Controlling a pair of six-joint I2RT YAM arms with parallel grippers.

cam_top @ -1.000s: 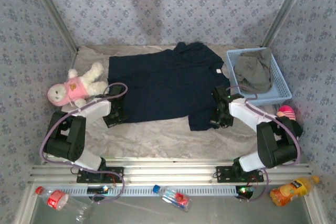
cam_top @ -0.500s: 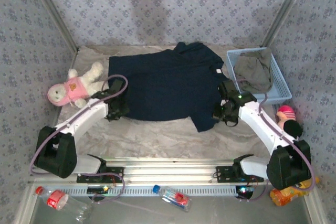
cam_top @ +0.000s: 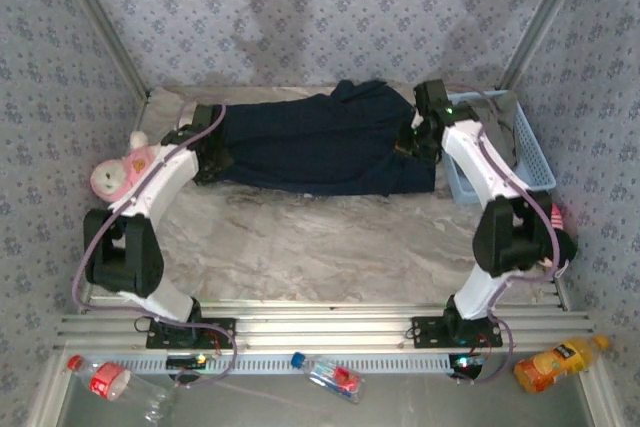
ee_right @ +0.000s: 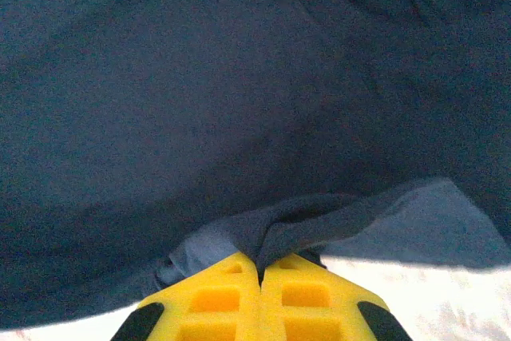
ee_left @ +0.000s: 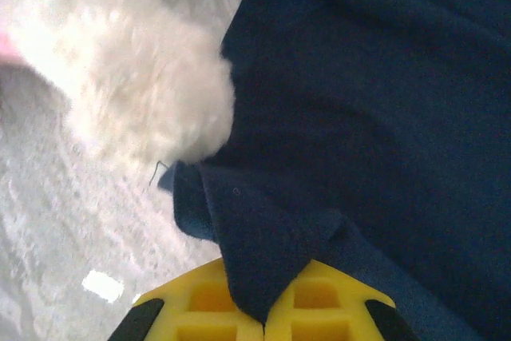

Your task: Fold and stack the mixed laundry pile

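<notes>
The navy garment's near hem, clamped in the left gripper and right gripper, is now carried to the far edge, so the first fold is judged nearly made.

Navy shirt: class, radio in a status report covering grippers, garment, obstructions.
Left gripper shut on navy shirt edge. Right gripper shut on its other edge. Shirt lies as a band at the table's far side. Plush toy against shirt by left gripper.

My left gripper has yellow pads. The large wrinkled cloth garment is plain dark navy. At 9 o'clock, the plush toy is pink and cream. Walls: grey-blue floral print.
</notes>
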